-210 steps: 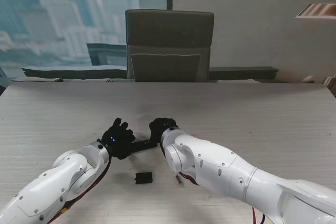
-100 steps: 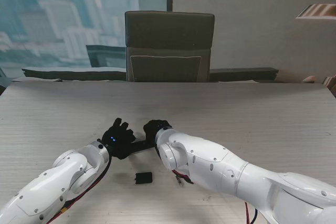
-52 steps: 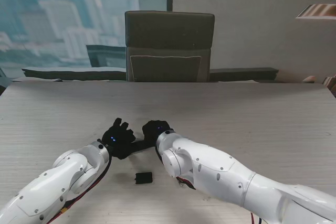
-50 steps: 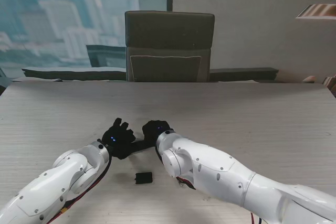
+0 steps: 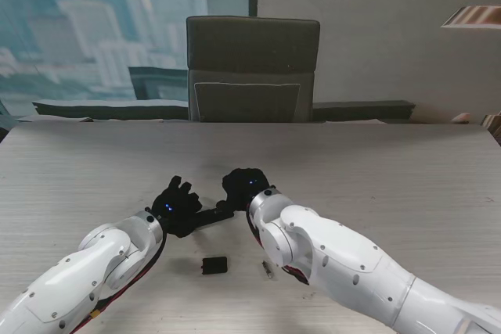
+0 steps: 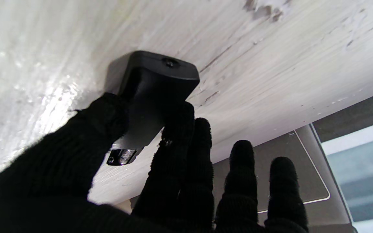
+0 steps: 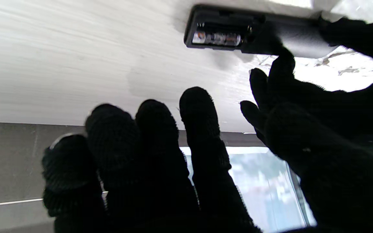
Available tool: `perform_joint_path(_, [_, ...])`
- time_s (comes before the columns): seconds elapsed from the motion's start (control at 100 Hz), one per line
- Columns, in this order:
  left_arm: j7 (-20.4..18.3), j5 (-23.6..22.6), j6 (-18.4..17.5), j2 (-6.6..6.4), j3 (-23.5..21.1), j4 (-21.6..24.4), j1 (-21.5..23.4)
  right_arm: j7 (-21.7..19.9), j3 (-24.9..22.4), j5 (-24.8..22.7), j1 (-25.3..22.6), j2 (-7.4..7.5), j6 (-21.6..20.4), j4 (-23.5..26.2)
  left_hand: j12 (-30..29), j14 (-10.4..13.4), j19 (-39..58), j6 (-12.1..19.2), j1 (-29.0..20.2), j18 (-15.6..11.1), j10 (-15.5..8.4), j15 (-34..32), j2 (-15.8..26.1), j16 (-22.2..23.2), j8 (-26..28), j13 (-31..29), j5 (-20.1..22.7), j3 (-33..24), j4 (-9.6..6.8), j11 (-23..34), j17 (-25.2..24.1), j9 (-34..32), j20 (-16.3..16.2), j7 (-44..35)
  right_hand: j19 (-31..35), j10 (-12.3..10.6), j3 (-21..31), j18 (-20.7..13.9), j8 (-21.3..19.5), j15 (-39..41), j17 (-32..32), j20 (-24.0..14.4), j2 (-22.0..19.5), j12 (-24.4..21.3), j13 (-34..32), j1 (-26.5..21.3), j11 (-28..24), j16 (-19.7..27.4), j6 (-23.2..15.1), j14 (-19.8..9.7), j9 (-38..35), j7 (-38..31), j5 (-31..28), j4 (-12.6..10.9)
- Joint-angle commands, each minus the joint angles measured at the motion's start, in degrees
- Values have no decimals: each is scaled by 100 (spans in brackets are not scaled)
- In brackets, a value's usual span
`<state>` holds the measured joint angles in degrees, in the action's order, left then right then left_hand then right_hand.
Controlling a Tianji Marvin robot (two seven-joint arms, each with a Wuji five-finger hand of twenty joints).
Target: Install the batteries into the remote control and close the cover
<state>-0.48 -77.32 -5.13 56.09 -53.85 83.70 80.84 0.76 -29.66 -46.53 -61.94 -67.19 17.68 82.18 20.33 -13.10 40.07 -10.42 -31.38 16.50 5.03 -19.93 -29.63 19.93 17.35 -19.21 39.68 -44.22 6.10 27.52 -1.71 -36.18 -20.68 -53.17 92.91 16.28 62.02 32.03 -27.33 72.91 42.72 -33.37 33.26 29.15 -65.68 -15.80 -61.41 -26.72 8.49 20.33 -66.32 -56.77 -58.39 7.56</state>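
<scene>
Remote control (image 5: 210,217) lies on the desk (image 5: 407,177), toward the near edge at mid-width, compartment uncovered with one battery (image 7: 217,38) seated. Left hand (image 5: 175,205) is clamped on its left end, thumb opposing fingers. Cover (image 5: 214,265) lies loose, nearer the edge. Second battery (image 5: 267,269) lies just right. Right hand (image 5: 244,183) is beside the remote's right end, fingers spread, holding nothing.

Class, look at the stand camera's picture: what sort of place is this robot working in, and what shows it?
Probably an office or meeting room: a long pale wood-grain table, a padded office chair drawn up at its far side, and a large window with city towers beyond.
</scene>
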Motion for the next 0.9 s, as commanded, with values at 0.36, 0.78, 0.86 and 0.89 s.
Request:
perform_joint_path(0.36, [-105,38,-63,-2,118,-295,109,-842,-1288,-1642,-1811,751,-849,1294,42,-105,51,1245,-789,134,110,0,143,-8,332,89,464,26,-135,-8,-103,106,28,-985,-436,255,140,-250,244,-765,-838,-156,495,-243,838,-167,382,-29,-32,118,863,511,668,-123])
perform_joint_path(0.78, [-169,34,-37,-3,130,-280,101,-509,-2464,-2318,-2530,973,-3399,1370,38,-116,52,1255,-792,126,115,1,166,-6,342,99,448,51,-137,-16,-105,111,27,-987,-1180,-459,1415,-1186,254,-1544,-1928,200,1552,-146,2445,-1238,202,-407,-2161,-942,3027,-10,2704,31])
perform_joint_path(0.86, [-170,38,-31,-3,147,-287,88,-348,-2542,-2422,-2529,999,-3729,1294,39,-108,55,1255,-794,129,112,0,165,-6,341,93,445,57,-137,-13,-100,106,26,-986,-1180,-594,1559,-1299,211,-1492,-1945,221,1636,-104,2500,-1508,98,-455,-2453,-1085,3142,-177,2745,51])
perform_joint_path(0.89, [-167,38,-29,-3,153,-289,83,-235,-2548,-2449,-2517,1005,-3831,1236,39,-106,56,1249,-794,129,113,-2,162,-5,340,87,443,56,-138,-13,-100,105,25,-985,-1173,-631,1608,-1333,182,-1443,-1945,226,1690,-79,2502,-1580,32,-484,-2518,-1129,3164,-259,2703,64])
